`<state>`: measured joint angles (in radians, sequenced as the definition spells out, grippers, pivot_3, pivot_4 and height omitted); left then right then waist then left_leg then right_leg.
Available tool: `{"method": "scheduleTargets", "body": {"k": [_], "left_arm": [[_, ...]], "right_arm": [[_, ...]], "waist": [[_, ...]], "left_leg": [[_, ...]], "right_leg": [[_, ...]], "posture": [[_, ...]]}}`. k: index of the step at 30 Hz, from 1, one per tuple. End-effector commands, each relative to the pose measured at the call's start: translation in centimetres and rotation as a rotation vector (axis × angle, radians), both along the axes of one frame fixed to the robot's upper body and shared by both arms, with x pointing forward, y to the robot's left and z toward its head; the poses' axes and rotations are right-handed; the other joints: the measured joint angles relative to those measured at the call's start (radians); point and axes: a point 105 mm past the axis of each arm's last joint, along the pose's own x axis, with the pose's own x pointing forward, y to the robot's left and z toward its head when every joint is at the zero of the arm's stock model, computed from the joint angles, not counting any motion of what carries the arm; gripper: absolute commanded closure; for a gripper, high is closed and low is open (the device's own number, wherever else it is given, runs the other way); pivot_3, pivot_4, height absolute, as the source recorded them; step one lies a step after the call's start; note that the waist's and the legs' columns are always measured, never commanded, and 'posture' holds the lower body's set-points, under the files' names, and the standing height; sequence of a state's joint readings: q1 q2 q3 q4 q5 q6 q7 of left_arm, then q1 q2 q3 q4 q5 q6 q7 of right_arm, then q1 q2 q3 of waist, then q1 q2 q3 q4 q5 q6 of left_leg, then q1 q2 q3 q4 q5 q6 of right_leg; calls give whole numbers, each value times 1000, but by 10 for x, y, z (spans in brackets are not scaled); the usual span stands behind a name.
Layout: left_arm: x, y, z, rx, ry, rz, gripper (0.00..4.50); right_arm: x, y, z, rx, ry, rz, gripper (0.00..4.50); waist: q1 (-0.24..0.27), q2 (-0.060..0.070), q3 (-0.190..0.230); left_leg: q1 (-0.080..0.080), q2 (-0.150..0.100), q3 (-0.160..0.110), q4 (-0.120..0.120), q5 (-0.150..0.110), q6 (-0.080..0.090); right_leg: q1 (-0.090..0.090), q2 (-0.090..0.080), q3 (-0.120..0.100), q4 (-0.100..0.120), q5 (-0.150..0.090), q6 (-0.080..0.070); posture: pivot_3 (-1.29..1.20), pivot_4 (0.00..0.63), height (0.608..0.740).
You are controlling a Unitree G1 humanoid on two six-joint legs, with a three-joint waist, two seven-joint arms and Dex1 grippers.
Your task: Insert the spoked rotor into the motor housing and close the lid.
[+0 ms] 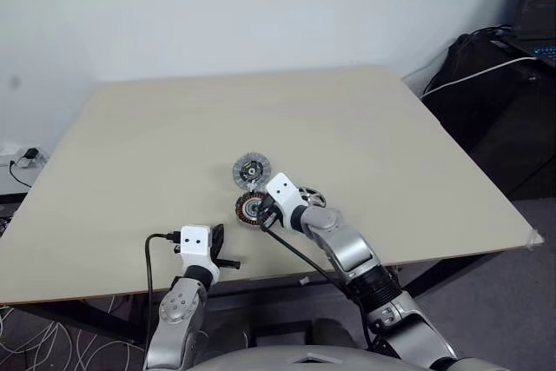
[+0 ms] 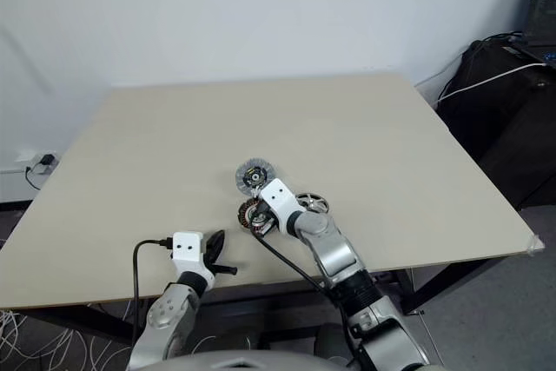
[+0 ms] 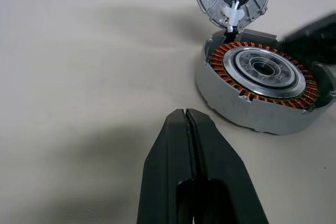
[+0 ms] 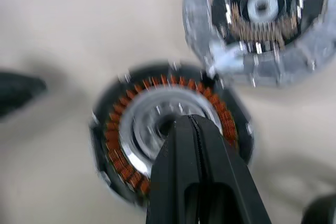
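Copper-brown windings are ringing the silver centre of the motor housing (image 3: 258, 86), which is lying open near the front middle of the pale worktop (image 1: 347, 128); the lid (image 1: 251, 170) is lying face up, touching it at twelve o'clock, and the spoked rotor (image 2: 312, 204) is resting just beside it at three o'clock. The right pincer (image 4: 190, 120) is hovering over the housing's hub, fingers pressed together and carrying nothing. The left pincer (image 3: 185, 115) is likewise closed and empty, sitting near the housing at about seven o'clock. The rotor is probably dense, stiff and slick metal; pinching across its black rim, or through the spokes at the hub, looks likeliest to keep it from slipping.
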<state>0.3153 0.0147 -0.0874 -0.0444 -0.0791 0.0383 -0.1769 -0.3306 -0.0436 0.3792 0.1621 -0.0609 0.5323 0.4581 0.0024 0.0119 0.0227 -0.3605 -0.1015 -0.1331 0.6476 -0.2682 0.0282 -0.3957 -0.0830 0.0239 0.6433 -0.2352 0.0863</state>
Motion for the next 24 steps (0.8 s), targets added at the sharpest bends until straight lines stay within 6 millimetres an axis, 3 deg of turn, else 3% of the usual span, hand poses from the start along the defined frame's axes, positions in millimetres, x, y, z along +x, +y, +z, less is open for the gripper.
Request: {"method": "scheduleTargets", "body": {"k": [1, 4, 8, 12, 16, 19, 22, 24], "left_arm": [[6, -1, 12, 2, -48, -13, 4449], [5, 0, 13, 10, -60, -12, 4449], [3, 1, 14, 8, -66, -5, 4449], [3, 1, 13, 3, -62, -5, 4449], [3, -1, 12, 0, -55, -25, 4449], [4, -2, 11, -1, -51, -37, 4449], [5, -3, 11, -1, -49, -43, 4449], [5, -3, 10, -1, -47, -48, 4449]], "right_arm": [[8, 9, 23, 65, -64, -8, 4483], [16, -2, 31, 123, -106, -88, 4483], [24, -44, 54, 243, -211, -271, 4308], [16, -88, 65, 279, -261, -416, 3239], [-2, -127, 58, 263, -224, -548, 1926], [-18, -140, 44, 282, -117, -614, 935], [-31, -141, 30, 360, 31, -673, 17], [-38, -135, 22, 442, 157, -707, 17]], "waist": [[1, 0, 0], [3, 0, 0], [13, 0, 0], [17, 0, 0], [19, 0, 0], [18, 1, 0], [17, 2, 1], [16, 3, 2]], "left_leg": [[0, 0, 0, 0, 0, 0], [0, 0, 0, 0, 0, 0], [0, 0, 0, 0, 0, 0], [-1, 0, 0, 0, -1, 0], [-1, 0, 0, 0, -1, 0], [-1, 1, 1, 0, -1, 0], [-1, 3, 1, 0, -1, 0], [0, 4, 1, 0, -1, 0]], "right_leg": [[0, 0, 0, 0, 0, 0], [0, 0, 0, 0, 2, -3], [0, 0, 0, -1, 1, -2], [0, 0, 0, -1, 0, -1], [0, 0, 0, -1, -2, 1], [0, 1, 0, -1, -2, 1], [0, 1, 1, -1, -2, 1], [0, 2, 1, -1, -4, -3]], "posture": [[0, 0, 740], [0, 0, 740], [0, 0, 740], [0, 0, 740], [0, 0, 740], [0, 0, 740], [0, 0, 740], [0, 0, 740]]}}
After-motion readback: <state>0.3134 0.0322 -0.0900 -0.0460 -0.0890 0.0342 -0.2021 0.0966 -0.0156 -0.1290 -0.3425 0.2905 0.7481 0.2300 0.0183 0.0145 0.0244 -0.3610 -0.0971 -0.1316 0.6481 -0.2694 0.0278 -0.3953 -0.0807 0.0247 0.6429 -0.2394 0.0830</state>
